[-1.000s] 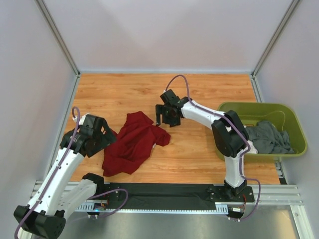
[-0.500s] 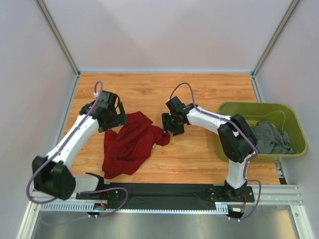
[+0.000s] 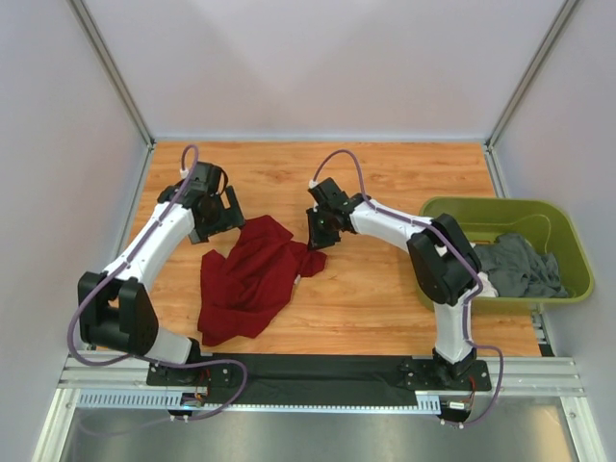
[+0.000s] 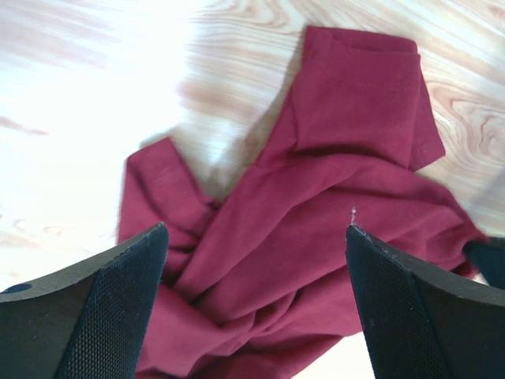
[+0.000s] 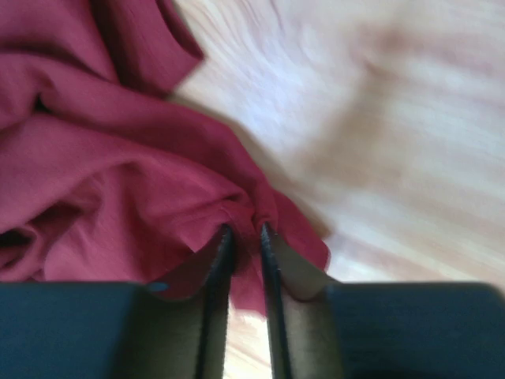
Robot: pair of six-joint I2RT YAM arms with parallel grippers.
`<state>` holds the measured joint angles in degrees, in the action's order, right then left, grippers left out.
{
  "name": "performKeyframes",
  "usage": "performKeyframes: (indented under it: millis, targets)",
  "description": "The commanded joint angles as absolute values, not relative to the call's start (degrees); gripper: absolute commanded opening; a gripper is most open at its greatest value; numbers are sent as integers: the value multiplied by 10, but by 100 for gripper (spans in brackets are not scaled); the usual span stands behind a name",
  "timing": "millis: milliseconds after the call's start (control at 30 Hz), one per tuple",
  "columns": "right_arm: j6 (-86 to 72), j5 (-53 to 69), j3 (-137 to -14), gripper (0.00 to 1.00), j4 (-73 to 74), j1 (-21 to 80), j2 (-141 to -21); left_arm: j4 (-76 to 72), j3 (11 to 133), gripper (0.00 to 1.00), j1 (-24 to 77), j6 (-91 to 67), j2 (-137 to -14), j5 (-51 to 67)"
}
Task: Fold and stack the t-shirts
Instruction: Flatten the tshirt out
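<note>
A dark red t-shirt (image 3: 252, 279) lies crumpled on the wooden table (image 3: 385, 298), left of the middle. My right gripper (image 3: 315, 241) is at the shirt's right edge. In the right wrist view its jaws (image 5: 244, 230) stand nearly together, with a fold of the red cloth (image 5: 102, 181) pinched between them. My left gripper (image 3: 223, 214) hovers over the shirt's upper left part. Its fingers (image 4: 118, 300) stand wide apart, with the red cloth (image 4: 316, 205) below them and nothing held. A dark grey t-shirt (image 3: 520, 268) lies bunched in the tub.
An olive-green plastic tub (image 3: 570, 241) stands at the table's right edge, beside the right arm's base. Grey walls enclose the table on three sides. Bare wood (image 3: 404, 183) lies behind and to the right of the red shirt.
The left arm has swung from the near left up to the shirt's far left corner, staying open. The right gripper has stayed at the shirt's right edge and closed on the cloth.
</note>
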<state>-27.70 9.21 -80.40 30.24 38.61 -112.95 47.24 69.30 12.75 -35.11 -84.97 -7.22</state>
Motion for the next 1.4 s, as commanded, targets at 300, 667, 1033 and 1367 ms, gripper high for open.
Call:
performKeyframes:
  millis: [300,667,1033,1367]
  targets:
    - [-194,33,-1023,0,343,364,-1136,409,512,94,33,-422,-673,-7]
    - [-113,-71,-1017,1,382,336,-1068,354,519,91,26,-420,-783,-12]
    - [-184,-20,-971,45,466,316,-1092,266,583,89,26,-410,-887,50]
    - [-208,-10,-1067,66,505,317,-1114,259,658,78,97,-391,-947,85]
